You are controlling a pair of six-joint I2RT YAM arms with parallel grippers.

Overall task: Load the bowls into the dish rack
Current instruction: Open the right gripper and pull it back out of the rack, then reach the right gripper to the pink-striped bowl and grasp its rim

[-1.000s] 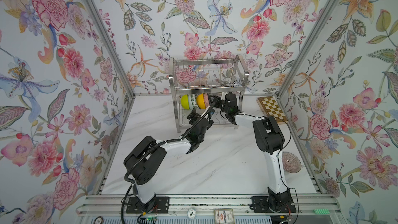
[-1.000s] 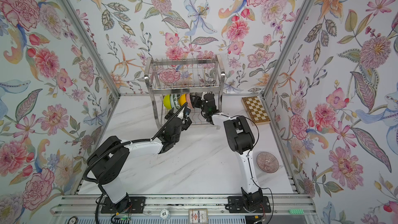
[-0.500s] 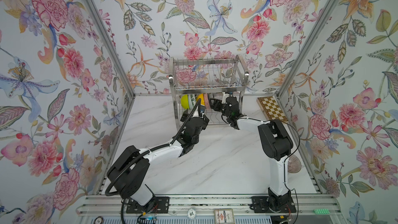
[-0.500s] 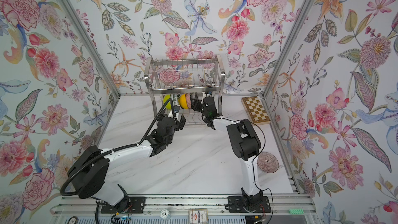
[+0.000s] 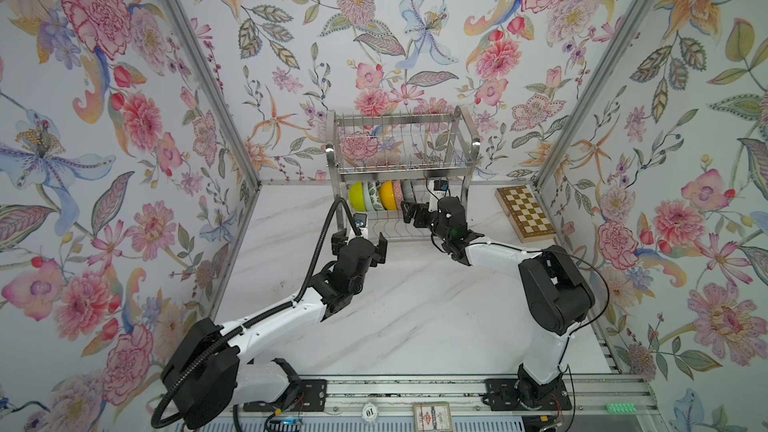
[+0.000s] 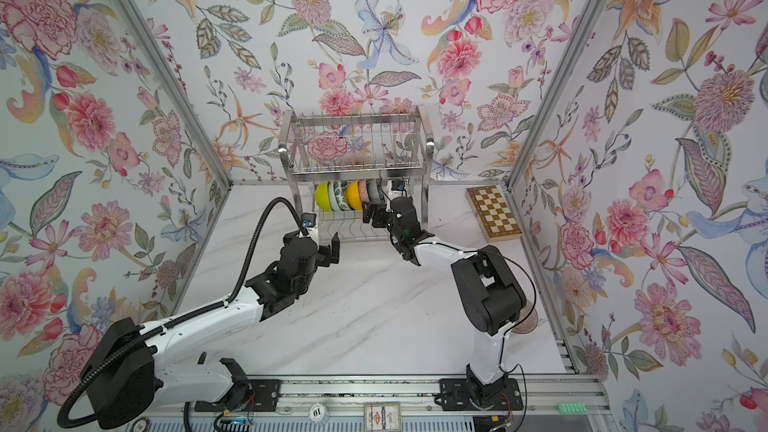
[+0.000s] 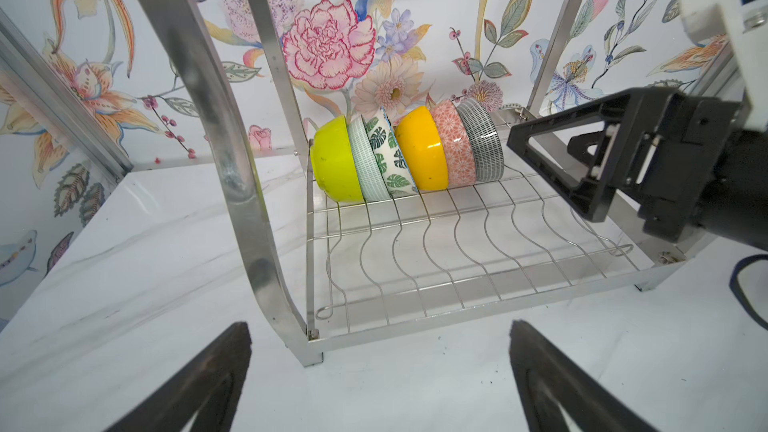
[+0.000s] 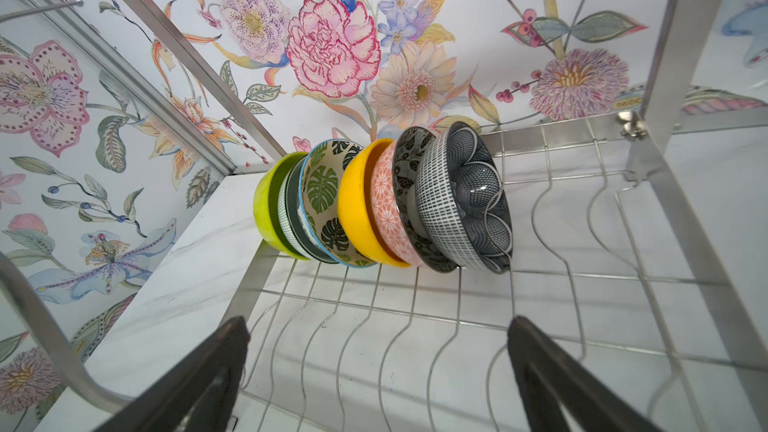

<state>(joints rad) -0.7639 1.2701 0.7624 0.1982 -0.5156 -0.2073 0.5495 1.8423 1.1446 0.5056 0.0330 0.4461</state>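
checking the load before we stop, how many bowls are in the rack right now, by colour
lime-yellow bowl: 1
pale aqua grid bowl: 1
green-leaf bowl: 1
orange-yellow bowl: 1
pink patterned bowl: 1
dark grid bowl: 1
total: 6 in the dish rack

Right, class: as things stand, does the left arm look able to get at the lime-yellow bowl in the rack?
Probably yes. The left claw is open, facing the dish rack's lower tier, with bare wire up to the lime-yellow bowl. Only the curved side bar stands near that path.
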